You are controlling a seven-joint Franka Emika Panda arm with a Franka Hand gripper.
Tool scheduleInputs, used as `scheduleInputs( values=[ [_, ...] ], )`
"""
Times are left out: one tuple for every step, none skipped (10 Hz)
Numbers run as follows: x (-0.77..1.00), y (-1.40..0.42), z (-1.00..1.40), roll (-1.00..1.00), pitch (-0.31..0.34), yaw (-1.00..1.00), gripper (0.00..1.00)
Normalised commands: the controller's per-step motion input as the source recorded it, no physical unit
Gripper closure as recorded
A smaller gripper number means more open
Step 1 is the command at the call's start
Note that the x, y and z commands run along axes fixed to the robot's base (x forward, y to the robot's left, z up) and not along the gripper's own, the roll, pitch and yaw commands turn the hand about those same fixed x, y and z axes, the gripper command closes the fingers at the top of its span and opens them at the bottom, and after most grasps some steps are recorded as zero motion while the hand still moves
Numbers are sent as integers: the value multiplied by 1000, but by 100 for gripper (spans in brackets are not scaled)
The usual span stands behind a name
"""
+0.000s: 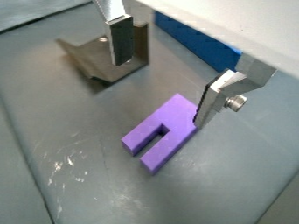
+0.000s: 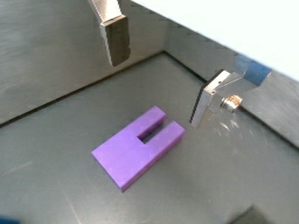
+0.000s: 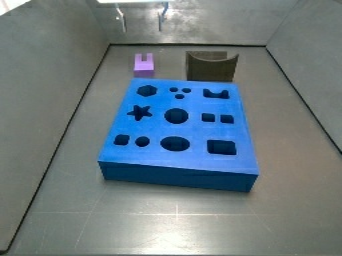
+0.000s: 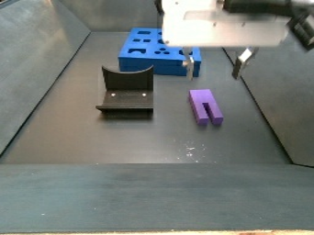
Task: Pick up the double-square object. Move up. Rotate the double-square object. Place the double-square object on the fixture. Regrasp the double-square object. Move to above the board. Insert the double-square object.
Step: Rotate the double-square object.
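Double-square object [image 1: 163,133] flat on floor, right under my gripper [image 1: 163,74], untouched. My fingers [image 1: 212,101] spread wide, pointing down, hovering above it. Fixture [image 4: 127,92] off to side, board [image 4: 153,50] beyond.

In a side view the claw [image 3: 142,14] is mostly chopped off by the top edge, just two finger tips poking in, too small to read. In a side view the arm's white body covers part of the board [image 4: 157,51] and runs out of the picture. In a wrist view only a sliver of the board [image 1: 198,45] shows, and the fixture [image 1: 107,54] sits partly behind a finger [image 1: 119,42].
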Motion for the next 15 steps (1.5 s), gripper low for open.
scheduleInputs(
  values=[
    [7,-13,-308,1,0,1000,0],
    [47,-3,-254,2,-2,1000,0],
    [50,-4,-155,1,-3,1000,0],
    [37,-5,-74,1,-4,1000,0],
    [33,-4,-63,1,-4,1000,0],
    [34,-3,-61,1,-4,1000,0],
    [37,-3,-54,1,-5,1000,0],
    [40,-2,-47,1,-5,1000,0],
    [41,-2,-43,1,-6,1000,0],
    [41,-1,-41,1,-6,1000,0],
    [41,-1,-40,1,-6,1000,0],
    [42,-1,-40,1,-6,1000,0],
    [42,0,-39,1,-6,1000,0],
    [42,0,-39,1,-7,1000,0],
    [42,0,-38,2,-7,1000,0]
  ],
)
